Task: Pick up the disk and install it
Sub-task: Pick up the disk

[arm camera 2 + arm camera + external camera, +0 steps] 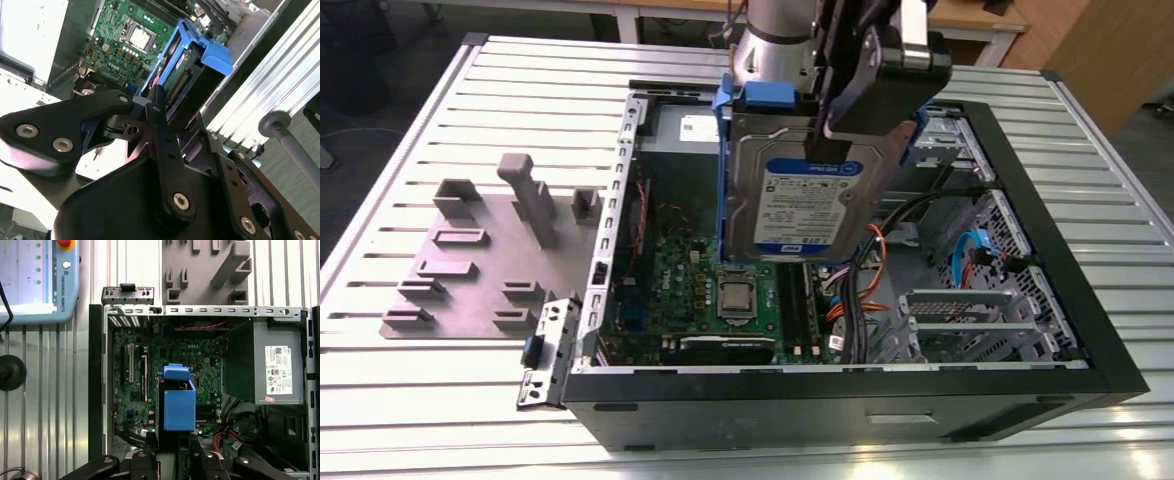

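The disk [798, 205] is a silver hard drive with a white-and-blue label and blue rails. It hangs upright above the open computer case [1067, 330], over the green motherboard [734, 290]. My gripper [838, 135] is shut on the disk's upper part from above. In the second wrist view the black fingers [156, 107] clamp the disk [186, 75] by its connector end. In the first wrist view the disk [179, 402] shows edge-on as a blue block just beyond my gripper [175, 452], over the motherboard [135, 370].
A grey power-supply box [265, 362] fills one corner of the case. A grey metal drive cage [967, 320] and orange cables [874, 265] lie on the exterior view's right. A grey fixture plate [474, 260] lies outside the case. A teach pendant [37, 275] rests on the slatted table.
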Robot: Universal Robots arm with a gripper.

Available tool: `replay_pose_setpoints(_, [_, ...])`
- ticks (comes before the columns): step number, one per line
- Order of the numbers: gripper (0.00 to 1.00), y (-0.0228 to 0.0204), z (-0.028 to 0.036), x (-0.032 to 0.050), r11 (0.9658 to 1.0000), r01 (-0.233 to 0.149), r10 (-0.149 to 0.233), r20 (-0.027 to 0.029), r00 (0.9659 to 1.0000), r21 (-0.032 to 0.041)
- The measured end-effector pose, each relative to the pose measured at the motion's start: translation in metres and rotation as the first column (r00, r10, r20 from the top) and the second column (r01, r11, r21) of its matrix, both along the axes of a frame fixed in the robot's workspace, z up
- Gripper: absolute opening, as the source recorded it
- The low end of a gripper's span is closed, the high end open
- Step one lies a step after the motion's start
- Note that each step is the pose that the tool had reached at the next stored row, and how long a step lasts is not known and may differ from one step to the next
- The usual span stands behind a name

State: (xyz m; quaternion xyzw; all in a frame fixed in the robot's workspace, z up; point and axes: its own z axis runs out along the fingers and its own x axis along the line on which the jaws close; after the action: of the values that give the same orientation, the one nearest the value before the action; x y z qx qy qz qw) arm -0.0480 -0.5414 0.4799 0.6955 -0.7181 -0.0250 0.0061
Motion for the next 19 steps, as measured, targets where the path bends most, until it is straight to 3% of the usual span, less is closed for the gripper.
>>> replay_pose_setpoints(13, [0.35,0.0003,-0.0008,0.031,1.0,0.0,0.0,-0.0021,1.0,0.0])
replay_pose_setpoints(19, [0.35,0.0003,-0.001,0.037,1.0,0.0,0.0,-0.0022,1.0,0.0])
